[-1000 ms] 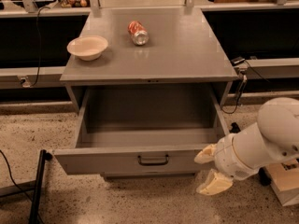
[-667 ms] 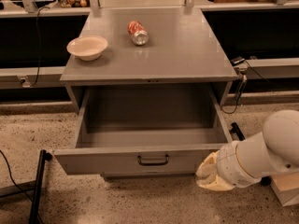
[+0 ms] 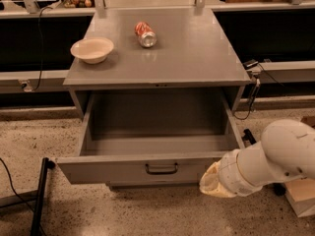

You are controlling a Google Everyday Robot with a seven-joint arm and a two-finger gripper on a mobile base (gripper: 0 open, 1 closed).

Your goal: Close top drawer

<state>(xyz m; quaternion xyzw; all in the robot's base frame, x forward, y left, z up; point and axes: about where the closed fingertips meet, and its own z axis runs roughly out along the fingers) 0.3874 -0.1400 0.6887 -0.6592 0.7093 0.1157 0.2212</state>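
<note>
The wide grey metal top drawer (image 3: 106, 170) stood pulled fully out from beneath the flat grey metal bench (image 3: 197, 58). Its flat front panel faced the camera, with one dark loop handle (image 3: 161, 168) at the centre.

The cream-coloured gripper (image 3: 214, 182) was positioned at the right end of the drawer front, low against the panel and right of the handle. Contact with the panel appeared likely but could not be confirmed. The gripper was clenched. The white rounded robot arm (image 3: 278, 156) extended from the right edge of the view.

On the bench surface, a shallow cream bowl (image 3: 92, 49) sat at the left. A red and silver drink can (image 3: 145, 34) lay on its side near the centre, well apart from the bowl.

A black metal bar (image 3: 39, 195) stood on the speckled stone floor (image 3: 147, 210) left of the drawer.
</note>
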